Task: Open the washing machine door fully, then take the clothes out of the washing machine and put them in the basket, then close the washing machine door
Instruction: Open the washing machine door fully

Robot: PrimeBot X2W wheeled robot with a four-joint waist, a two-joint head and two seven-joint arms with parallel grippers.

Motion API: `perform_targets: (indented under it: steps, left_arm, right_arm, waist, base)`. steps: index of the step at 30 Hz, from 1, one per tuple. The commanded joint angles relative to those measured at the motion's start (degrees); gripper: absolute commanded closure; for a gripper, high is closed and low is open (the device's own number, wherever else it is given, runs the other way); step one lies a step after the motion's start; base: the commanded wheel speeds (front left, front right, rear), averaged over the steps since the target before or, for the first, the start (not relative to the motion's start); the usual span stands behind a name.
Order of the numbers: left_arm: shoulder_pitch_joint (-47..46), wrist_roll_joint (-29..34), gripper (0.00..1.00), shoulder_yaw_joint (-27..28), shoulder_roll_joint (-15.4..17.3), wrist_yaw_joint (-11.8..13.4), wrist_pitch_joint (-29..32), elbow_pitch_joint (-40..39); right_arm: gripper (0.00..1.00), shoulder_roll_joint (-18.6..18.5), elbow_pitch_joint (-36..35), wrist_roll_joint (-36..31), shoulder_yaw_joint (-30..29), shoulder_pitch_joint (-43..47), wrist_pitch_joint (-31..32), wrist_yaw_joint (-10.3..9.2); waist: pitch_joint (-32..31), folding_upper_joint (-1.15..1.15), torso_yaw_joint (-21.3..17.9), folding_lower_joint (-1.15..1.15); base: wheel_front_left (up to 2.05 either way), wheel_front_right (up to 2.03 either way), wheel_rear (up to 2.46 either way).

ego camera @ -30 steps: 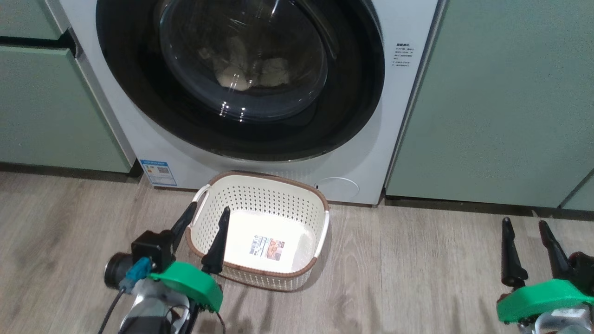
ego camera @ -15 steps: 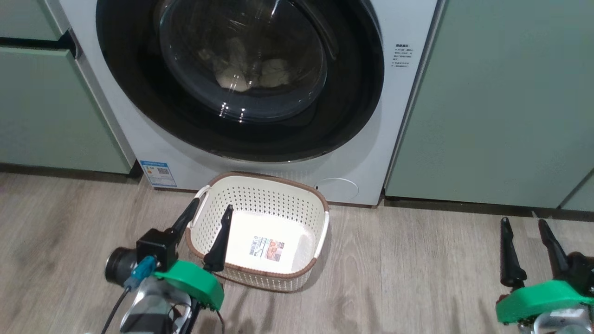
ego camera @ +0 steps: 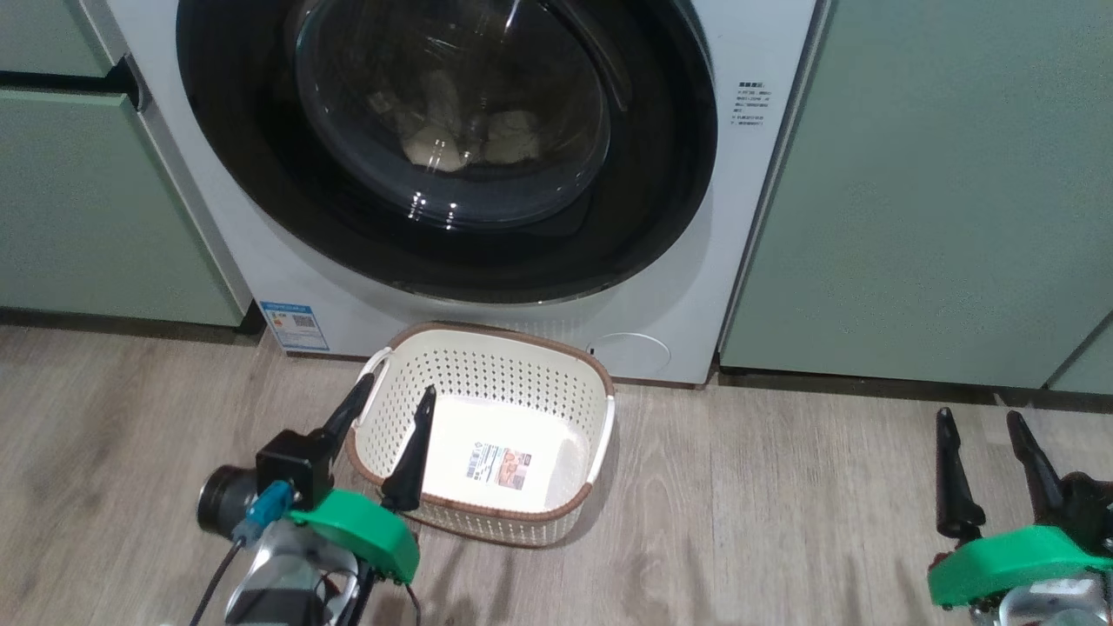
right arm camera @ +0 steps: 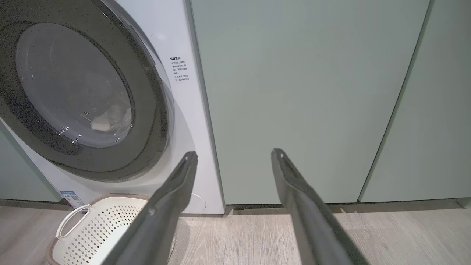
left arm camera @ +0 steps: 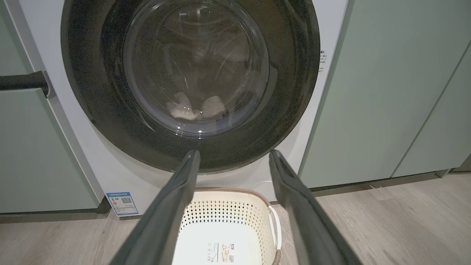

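The washing machine door (ego camera: 261, 174) is being shown shut on the washing machine (ego camera: 678, 287). The clothes (ego camera: 461, 139) are being seen dimly behind its glass, perhaps two pieces. The basket (ego camera: 487, 374) is being shown bare on the floor (ego camera: 783, 504) just in front. The left gripper (ego camera: 398, 386) is being held wide over the basket's near-left rim. The right gripper (ego camera: 978, 416) is being held wide too, well apart.

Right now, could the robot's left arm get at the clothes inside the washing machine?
Probably not yet. The clothes lie behind the glass of the washing machine door, which looks shut. The left arm hangs low by the basket, jaws open; that door would have to swing open first.
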Motion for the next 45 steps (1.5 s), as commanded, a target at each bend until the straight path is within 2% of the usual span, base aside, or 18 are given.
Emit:
perform_targets:
  steps: [1, 6, 7, 8, 9, 20, 29, 33, 39, 45]
  left_arm:
    - [-3.0, -0.3, 0.0, 1.9, 1.0, 0.5, -0.4, -1.4]
    - [-3.0, -0.4, 0.0, 1.7, 0.9, 0.8, -0.4, -1.1]
    - [-3.0, -0.5, 0.0, 1.8, 0.9, 0.9, -0.4, -1.1]
    - [-3.1, -0.5, 0.0, 1.8, 1.0, 0.9, -0.4, -1.0]
    - [-3.1, -0.6, 0.0, 1.8, 1.0, 0.8, -0.4, -0.9]
    - [-3.3, -0.8, 0.0, 1.7, 1.1, 0.6, -0.4, -1.3]
    - [-4.3, -0.7, 0.0, 1.1, 1.0, 0.5, -0.4, -2.1]
    - [-5.0, -0.6, 0.0, 0.4, 0.9, 0.4, -0.4, -2.7]
    - [-6.4, -0.8, 0.0, -0.7, 0.7, 0.3, -0.4, -3.5]
    - [-8.3, -1.0, 0.0, -1.7, 0.5, 0.1, -0.4, -4.8]
  right_arm:
    - [0.0, -1.3, -1.7, 0.5, 1.3, -2.8, -0.8, 0.08]
    - [0.0, -1.3, -2.0, 0.5, 1.1, -2.7, -0.8, 0.08]
    - [0.23, -1.3, -2.0, 0.5, 1.1, -2.8, -0.8, 0.08]
    - [0.76, -1.4, -2.0, 0.4, 1.0, -2.8, -0.8, 0.08]
    - [1.0, -1.5, -1.9, 0.3, 1.2, -2.8, -0.8, 0.08]
    - [1.0, -2.0, -1.9, 2.2, 1.9, -3.1, -0.8, 0.08]
    - [1.0, -2.4, 0.5, 9.8, 1.9, -5.1, -0.8, 0.08]
    - [1.0, -2.7, 2.2, 18.5, 2.4, -7.6, 0.4, 0.08]
    - [1.0, -3.5, 4.2, 35.2, 1.3, -13.2, 5.2, 0.08]
    - [1.0, -3.5, 6.0, 56.3, -0.6, -21.3, 14.5, 0.08]
  waist:
    - [0.0, 0.0, 0.0, 0.0]
    - [0.2, 0.0, 0.1, 0.0]
    - [0.2, 0.0, 0.1, 0.0]
    - [0.3, 0.0, 0.1, 0.0]
    - [0.3, 0.0, 0.2, 0.0]
    - [1.2, 0.0, 0.4, 0.0]
    - [3.5, 0.0, 1.2, 0.0]
    - [5.1, 0.0, 2.1, 0.0]
    - [7.9, 0.0, 3.8, 0.0]
    - [11.7, 0.0, 5.8, 0.0]
  base:
    - [0.0, 0.0, 0.0]
    - [0.0, 0.0, 0.0]
    - [0.0, 0.0, 0.0]
    - [0.0, 0.0, 0.0]
    - [0.0, 0.0, 0.0]
    - [0.0, 0.0, 0.0]
    - [0.0, 0.0, 0.0]
    - [0.0, 0.0, 0.0]
    - [0.0, 0.0, 0.0]
    - [0.0, 0.0, 0.0]
